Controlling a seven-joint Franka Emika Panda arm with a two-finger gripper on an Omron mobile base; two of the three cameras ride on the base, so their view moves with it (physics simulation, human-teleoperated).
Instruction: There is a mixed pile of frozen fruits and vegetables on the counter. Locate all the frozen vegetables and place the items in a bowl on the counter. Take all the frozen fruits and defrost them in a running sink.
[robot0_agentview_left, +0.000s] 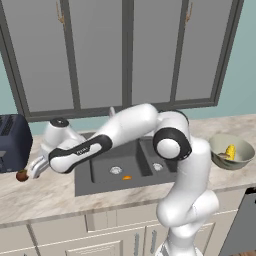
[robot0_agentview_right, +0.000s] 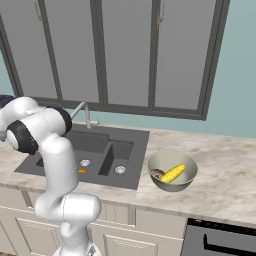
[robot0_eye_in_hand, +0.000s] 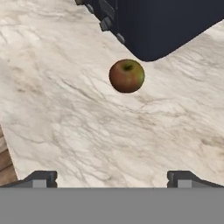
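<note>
- Beige marbled stone counter (robot0_agentview_left: 45, 192) runs under grey cabinets.
- Dark blue toaster (robot0_agentview_left: 12, 141) stands far left, with the dark brown round fruit (robot0_eye_in_hand: 127, 76) just beside it.
- Two-finger gripper (robot0_eye_in_hand: 111, 179) hovers to the right of the fruit, jaws spread wide, holding nothing.
- Orange ball (robot0_agentview_left: 127, 177) lies in the dark grey sink (robot0_agentview_left: 100, 175).
- Yellow corn cob (robot0_agentview_right: 172, 173) and tan mushroom (robot0_agentview_right: 157, 173) rest in the pale grey-green bowl (robot0_agentview_right: 187, 181).

Wall (robot0_agentview_right: 240, 75): teal. Upper cabinets (robot0_agentview_left: 100, 50): grey panels, dark frames. Lower cabinets (robot0_agentview_left: 60, 235): pale fronts; dark appliance (robot0_agentview_right: 220, 242) at right.

Even, soft rendered light; diffuse, faint shadows.
</note>
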